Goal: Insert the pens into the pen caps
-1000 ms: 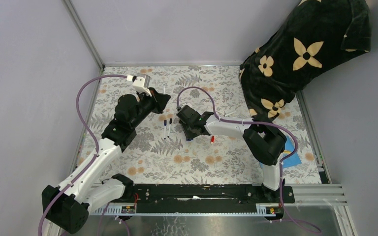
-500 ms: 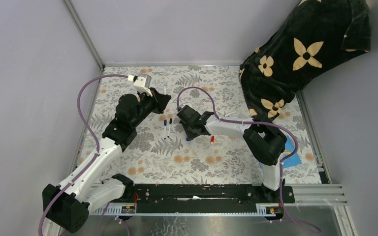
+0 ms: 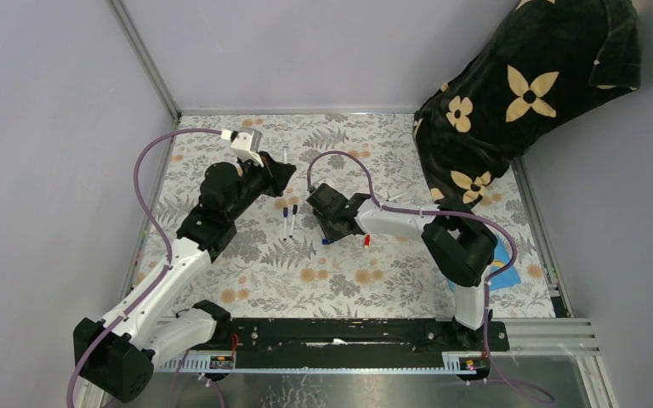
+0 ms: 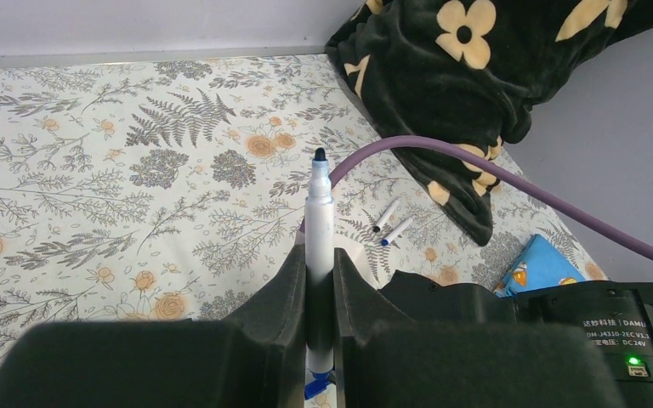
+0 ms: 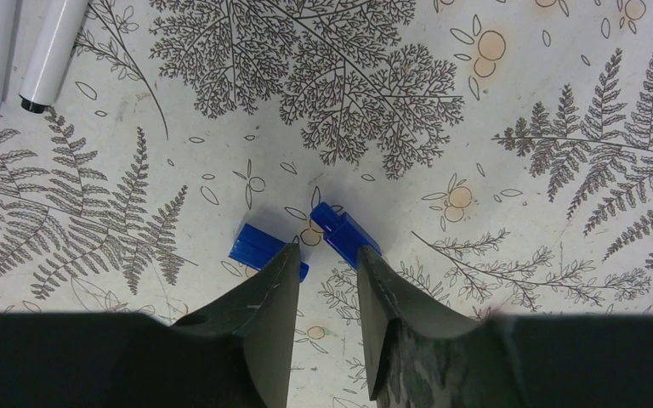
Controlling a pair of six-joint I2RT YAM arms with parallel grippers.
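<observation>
Five white pens and three caps sit on a floral-patterned worktop (image 3: pixel 247 272) between two robot arms. The left gripper (image 4: pixel 319 265), raised over the far left part of the worktop, is clamped on one marker pen (image 4: pixel 320 212), which stands upright with its dark tip on top. Two pens (image 3: pixel 286 223) (image 3: pixel 294 218) lie side by side near the middle of the worktop. Two more pens (image 4: pixel 386 216) (image 4: pixel 398 229) lie close together toward the far right edge, just beside a black flowered fabric (image 3: pixel 519 93); the left wrist view shows them clearly, the overhead view barely. The right gripper (image 5: pixel 327 255) points down at the middle of the worktop with its fingers apart and nothing between them. Its wrist view shows two blue caps, one (image 5: pixel 258 246) at the left fingertip and one (image 5: pixel 343 231) at the right fingertip; from overhead only a single blue speck shows there. A red cap (image 3: pixel 366 240) lies just to the right of that gripper, seen only from overhead. A blue cloth (image 3: pixel 503 270) lies at the right edge.
</observation>
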